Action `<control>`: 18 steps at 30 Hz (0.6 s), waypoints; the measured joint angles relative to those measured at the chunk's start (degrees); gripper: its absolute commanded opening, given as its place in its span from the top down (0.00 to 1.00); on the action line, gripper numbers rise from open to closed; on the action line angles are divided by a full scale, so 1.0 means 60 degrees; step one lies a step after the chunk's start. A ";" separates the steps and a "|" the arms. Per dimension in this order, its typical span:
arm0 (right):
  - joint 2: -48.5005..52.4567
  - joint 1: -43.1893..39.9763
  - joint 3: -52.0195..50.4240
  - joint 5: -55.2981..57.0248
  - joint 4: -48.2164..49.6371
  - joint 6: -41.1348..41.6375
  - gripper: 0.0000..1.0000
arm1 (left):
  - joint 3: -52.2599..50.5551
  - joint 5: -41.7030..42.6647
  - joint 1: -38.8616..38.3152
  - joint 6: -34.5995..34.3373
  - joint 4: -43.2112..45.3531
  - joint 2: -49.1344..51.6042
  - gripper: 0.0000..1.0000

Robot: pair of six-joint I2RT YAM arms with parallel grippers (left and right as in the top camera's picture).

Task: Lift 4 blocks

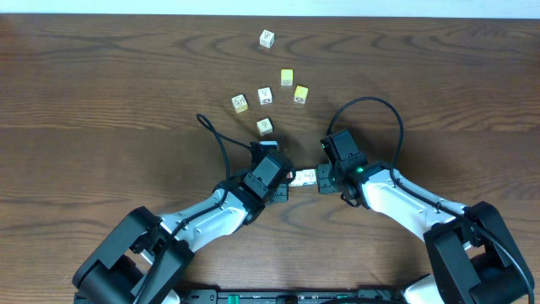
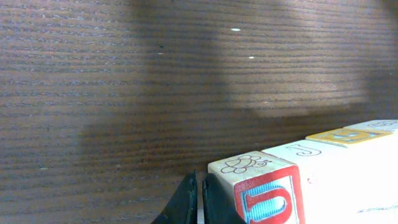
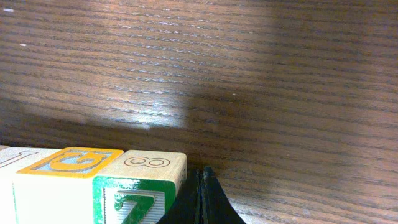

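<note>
A short row of blocks (image 1: 305,177) lies pinched end to end between my two grippers near the table's middle. In the left wrist view the row starts with a red-faced block (image 2: 264,193), then a white-faced one (image 2: 308,158) and a yellow-topped one (image 2: 343,135). My left gripper (image 2: 200,200) is shut, its fingers pressed against the red block's side. In the right wrist view a green-faced Z block (image 3: 138,190) ends the row beside a yellow-topped block (image 3: 71,165). My right gripper (image 3: 200,199) is shut against the green block's side. The blocks' undersides are hidden, so I cannot tell whether they touch the table.
Several loose cubes lie on the far side of the table: a white one (image 1: 267,38), two yellow-faced ones (image 1: 287,78) (image 1: 301,95), and others (image 1: 240,103) (image 1: 265,127) nearer my left arm. Black cables (image 1: 215,135) (image 1: 371,105) loop above both wrists.
</note>
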 measured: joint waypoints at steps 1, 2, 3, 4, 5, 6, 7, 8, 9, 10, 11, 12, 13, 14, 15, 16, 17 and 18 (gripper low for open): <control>0.0000 -0.0004 0.0000 0.0004 -0.0004 0.0000 0.99 | 0.0000 0.0004 0.0000 0.0000 0.0004 0.0000 0.93; 0.0000 0.0000 0.0000 0.0004 -0.0004 0.0000 0.99 | 0.0000 0.0004 0.0000 0.0000 0.0004 0.0000 0.93; 0.0000 0.0000 0.0000 0.0007 -0.0004 0.0000 0.99 | 0.0000 0.0004 0.0000 0.0000 0.0004 0.0000 0.93; 0.0000 0.0000 0.0000 0.0011 -0.0004 0.0000 0.99 | 0.0000 0.0004 0.0000 0.0000 0.0004 0.0000 0.93; 0.0000 0.0000 0.0000 0.0029 -0.0007 0.0000 0.99 | 0.0000 0.0007 0.0000 0.0000 0.0004 0.0000 0.93; 0.0000 0.0000 0.0000 0.0055 -0.0007 0.0000 0.99 | 0.0000 0.0011 -0.0004 0.0000 0.0007 0.0000 0.93; 0.0000 0.0000 0.0000 0.0087 -0.0007 -0.0004 0.99 | 0.0004 0.0033 -0.0004 0.0000 0.0011 0.0000 0.92; 0.0000 0.0000 0.0000 0.0113 -0.0007 -0.0004 0.99 | 0.0007 0.0047 -0.0004 0.0000 0.0007 0.0000 0.93; 0.0000 0.0000 0.0000 0.0142 -0.0007 -0.0007 0.99 | 0.0018 0.0069 -0.0004 0.0004 0.0007 0.0000 0.93; 0.0000 0.0000 0.0000 0.0168 -0.0011 -0.0029 0.99 | 0.0018 0.0076 -0.0004 0.0000 0.0018 0.0000 0.93; 0.0000 0.0000 0.0000 0.0197 -0.0015 -0.0044 0.99 | 0.0018 0.0091 -0.0004 0.0000 0.0029 0.0000 0.93; 0.0000 0.0000 0.0000 0.0229 -0.0015 -0.0062 0.99 | 0.0018 0.0117 -0.0004 0.0000 0.0029 0.0000 0.93; 0.0000 0.0000 0.0000 0.0266 -0.0015 -0.0076 0.99 | 0.0018 0.0131 -0.0007 0.0000 0.0036 0.0000 0.93; 0.0000 0.0000 0.0000 0.0321 -0.0015 -0.0113 0.99 | 0.0018 0.0149 -0.0007 0.0000 0.0047 0.0000 0.93; 0.0000 0.0000 0.0000 0.0335 -0.0015 -0.0124 0.99 | 0.0022 0.0168 -0.0007 0.0000 0.0058 0.0000 0.93; 0.0000 0.0000 0.0000 0.0361 -0.0018 -0.0146 0.99 | 0.0025 0.0178 -0.0015 0.0000 0.0062 0.0000 0.93; 0.0000 0.0000 0.0000 0.0375 -0.0018 -0.0153 0.99 | 0.0029 0.0182 -0.0015 0.0000 0.0066 0.0000 0.93; 0.0000 0.0000 0.0000 0.0390 -0.0018 -0.0157 0.99 | 0.0033 0.0182 -0.0022 0.0000 0.0062 0.0000 0.93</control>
